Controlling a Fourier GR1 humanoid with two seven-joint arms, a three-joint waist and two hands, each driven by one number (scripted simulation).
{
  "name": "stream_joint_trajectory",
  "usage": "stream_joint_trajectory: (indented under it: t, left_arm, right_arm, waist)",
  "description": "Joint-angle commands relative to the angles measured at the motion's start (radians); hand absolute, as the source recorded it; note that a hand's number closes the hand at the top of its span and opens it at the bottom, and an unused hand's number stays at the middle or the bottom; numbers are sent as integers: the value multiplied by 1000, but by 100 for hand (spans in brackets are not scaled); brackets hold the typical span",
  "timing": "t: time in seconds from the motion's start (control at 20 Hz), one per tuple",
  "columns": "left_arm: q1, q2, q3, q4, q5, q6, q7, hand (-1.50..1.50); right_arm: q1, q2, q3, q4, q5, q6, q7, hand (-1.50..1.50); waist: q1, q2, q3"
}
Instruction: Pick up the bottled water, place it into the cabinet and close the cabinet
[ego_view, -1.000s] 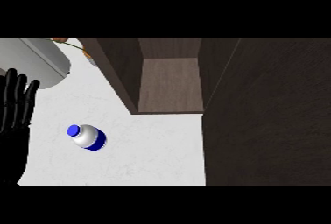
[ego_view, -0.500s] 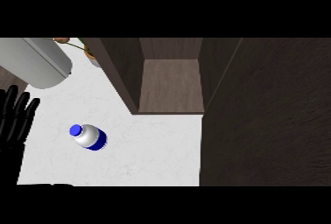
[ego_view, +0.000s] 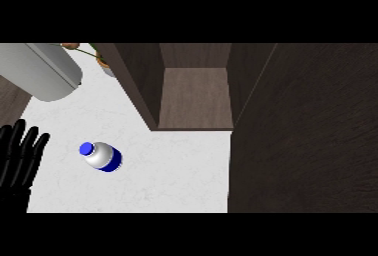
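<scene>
I am holding my left hand (ego_view: 18, 160) open at the desk's (ego_view: 170, 170) left edge, fingers straight and gripping nothing, while the bottle (ego_view: 100, 156) is sitting on the desk near it, untouched. I am judging the pick-up as not yet begun. The next move is calling for a reach to the bottle, a curl round it, and a carry into the open cabinet (ego_view: 196, 100) beyond, before swinging shut what is probably its door (ego_view: 303, 130).
</scene>
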Motion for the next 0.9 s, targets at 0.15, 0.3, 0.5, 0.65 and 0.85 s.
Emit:
stream_joint_trajectory:
  t: [0.15,0.3,0.5,0.65,0.85]
  left_arm:
    - [101,-35,-35,4,-52,-9,-58,-150]
    - [90,-35,-71,52,-109,70,-106,-150]
    - [83,-25,66,214,-54,16,-253,-150]
    - [3,-1,141,336,-41,33,-279,-150]
    - [-1,-4,122,421,-43,8,-306,-150]
  right_arm:
    - [136,-1,8,-119,-24,41,-16,-150]
    - [237,6,15,-102,-13,76,-108,-150]
    - [243,5,42,-171,21,52,-58,-150]
    - [272,-34,-26,-158,-38,100,-107,-150]
    - [302,-38,-4,-184,-37,109,-95,-150]
  waist:
    - [-2,-1,0]
    - [-7,-1,0]
    - [-6,0,-1]
    - [-12,0,-1]
    - [-7,1,-1]
